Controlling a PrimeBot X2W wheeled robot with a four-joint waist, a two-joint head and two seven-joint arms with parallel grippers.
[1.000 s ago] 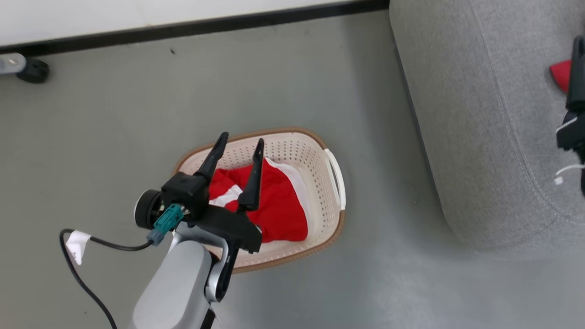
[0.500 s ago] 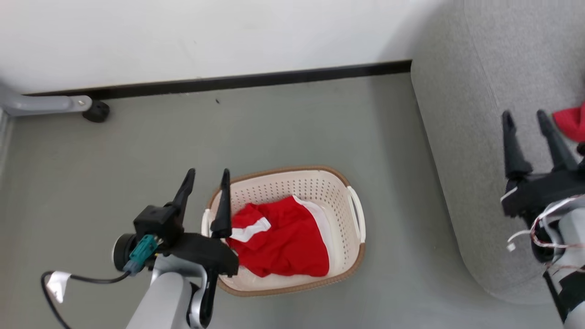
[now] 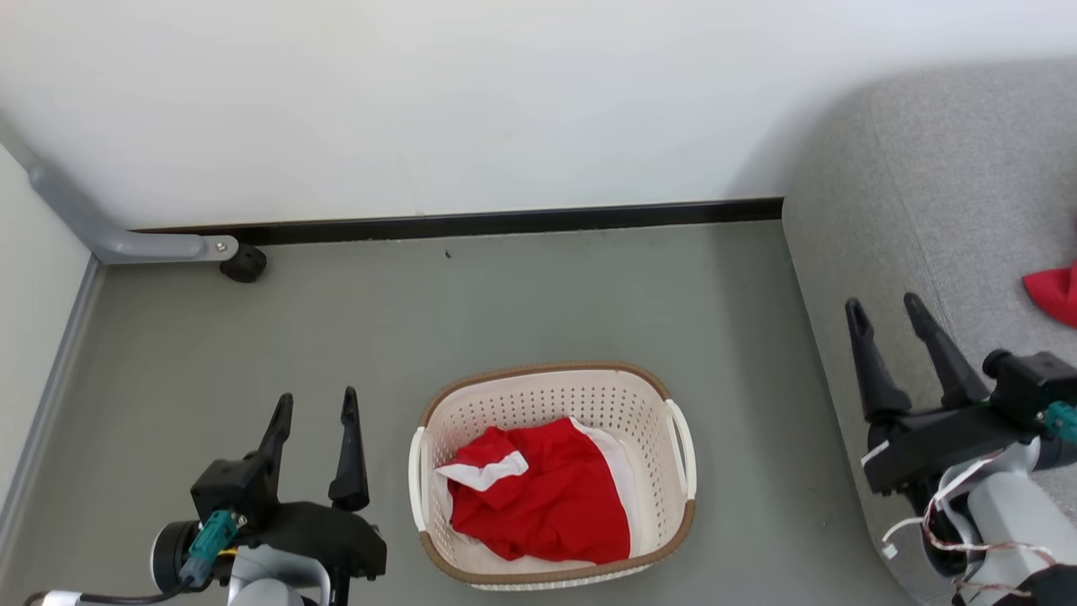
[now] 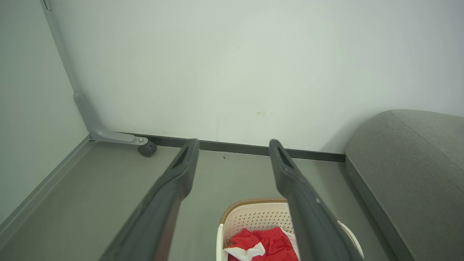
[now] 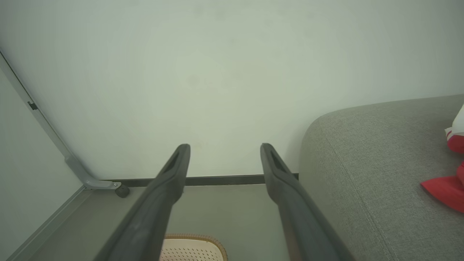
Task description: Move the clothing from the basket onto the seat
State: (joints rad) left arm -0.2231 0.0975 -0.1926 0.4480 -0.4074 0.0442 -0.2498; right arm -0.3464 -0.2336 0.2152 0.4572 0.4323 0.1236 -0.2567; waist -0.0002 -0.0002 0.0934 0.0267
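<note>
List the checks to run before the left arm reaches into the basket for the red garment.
1. left gripper open, nothing between its fingers: ok.
2. right gripper open, holding nothing: ok.
3. left gripper above the basket: not ok; it hangs over the floor, off the basket's left side.
4. red garment lies uncovered in the basket, reachable from above: ok.
5. More clothing under that garment: cannot tell.
6. seat has bare fabric to drop onto, beside the red piece lying on it: ok.
</note>
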